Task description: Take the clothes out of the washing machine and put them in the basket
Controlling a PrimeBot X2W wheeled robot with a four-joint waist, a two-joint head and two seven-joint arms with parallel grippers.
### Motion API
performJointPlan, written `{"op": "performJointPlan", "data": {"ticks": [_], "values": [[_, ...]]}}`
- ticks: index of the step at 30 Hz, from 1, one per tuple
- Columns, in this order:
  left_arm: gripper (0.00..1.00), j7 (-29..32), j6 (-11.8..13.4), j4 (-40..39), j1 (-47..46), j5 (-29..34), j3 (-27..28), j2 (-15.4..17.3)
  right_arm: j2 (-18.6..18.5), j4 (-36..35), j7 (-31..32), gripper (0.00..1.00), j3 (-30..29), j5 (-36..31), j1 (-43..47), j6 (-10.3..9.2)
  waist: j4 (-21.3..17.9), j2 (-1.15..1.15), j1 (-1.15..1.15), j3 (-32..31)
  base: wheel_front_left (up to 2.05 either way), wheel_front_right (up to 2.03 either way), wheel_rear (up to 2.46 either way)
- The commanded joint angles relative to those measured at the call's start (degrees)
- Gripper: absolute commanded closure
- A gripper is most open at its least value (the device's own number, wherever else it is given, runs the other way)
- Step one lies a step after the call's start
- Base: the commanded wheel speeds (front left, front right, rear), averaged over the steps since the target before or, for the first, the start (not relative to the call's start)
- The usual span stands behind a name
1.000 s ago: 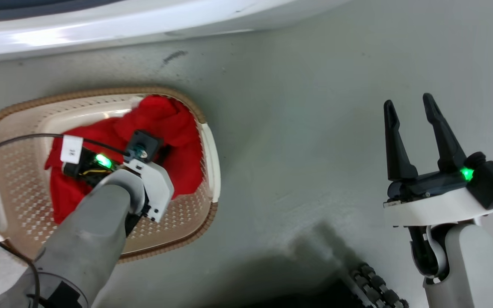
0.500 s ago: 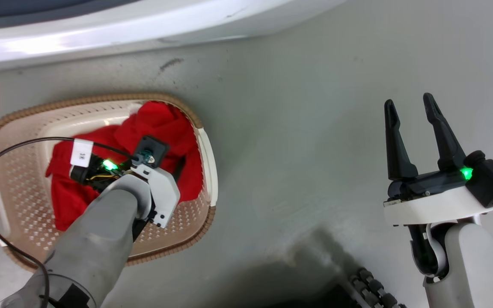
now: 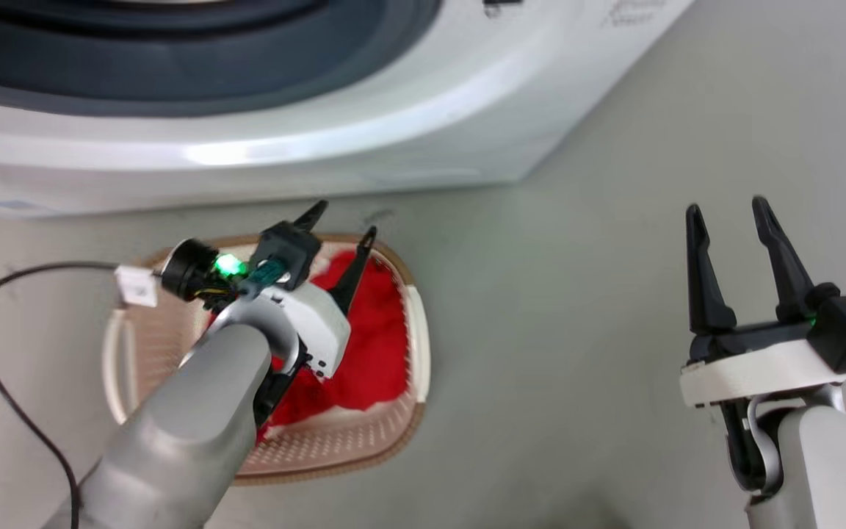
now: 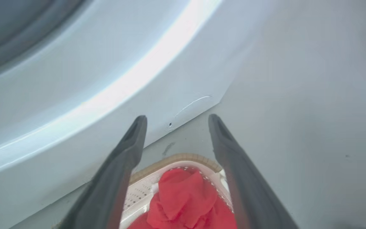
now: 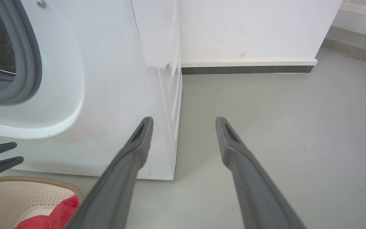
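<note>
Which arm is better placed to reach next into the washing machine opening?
Probably the left. The left gripper is open above the basket, just in front of the washing machine opening; the right gripper, also open, is off past the machine's corner, over the floor.

The washing machine (image 3: 423,139) has a smooth, glossy white front that catches the light, with a dull grey rubbery ring (image 5: 32,63) round its opening. The basket (image 3: 417,345) is cream perforated plastic with a brown woven-look rim. The clothes (image 3: 375,345) are soft, matt red cloth. The floor (image 3: 577,308) is smooth grey with a faint sheen. The fingers (image 5: 249,181) of the right gripper (image 3: 726,206) look like matt dark plastic.
</note>
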Motion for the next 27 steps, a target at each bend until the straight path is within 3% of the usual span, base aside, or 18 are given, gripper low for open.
{"op": "performJointPlan", "data": {"ticks": [1, 6, 11, 19, 27], "values": [[0.0, -0.14, 0.8, -2.68, 2.12, 0.9, 2.16, 0.45, -0.11, 0.34, -0.13, 0.0, -0.56, -0.55, 1.2, -0.04, 4.57, 0.0, 0.0, -6.66, 0.0, 0.0, 0.0], [0.0, -0.13, 3.28, -11.86, 9.38, 4.02, 11.51, 1.46, -0.12, 0.46, -0.13, 0.0, -3.33, -2.28, 2.94, -0.04, 7.26, 0.0, 0.0, -12.89, 0.0, 0.0, 0.0], [0.0, -0.14, 4.06, -20.23, 16.98, 6.65, 20.03, 1.19, -0.09, 0.89, -0.13, 0.0, -4.71, -2.75, 5.28, -0.04, 9.67, 0.0, 0.0, -18.32, 0.0, 0.0, 0.0], [0.0, -0.13, 5.19, -32.72, 30.28, 11.68, 31.98, -1.94, -0.09, 0.21, -0.13, 0.0, -5.14, -0.49, 9.38, -0.04, 11.34, 0.0, 0.0, -24.46, 0.0, 0.0, 0.0], [0.0, -0.13, 5.46, -39.13, 41.95, 17.23, 39.18, -6.83, -0.07, -0.43, -0.13, 0.0, -3.7, -1.41, 15.46, -0.04, 10.92, 0.0, 0.0, -29.97, 0.0, 0.0, 0.0]]}}
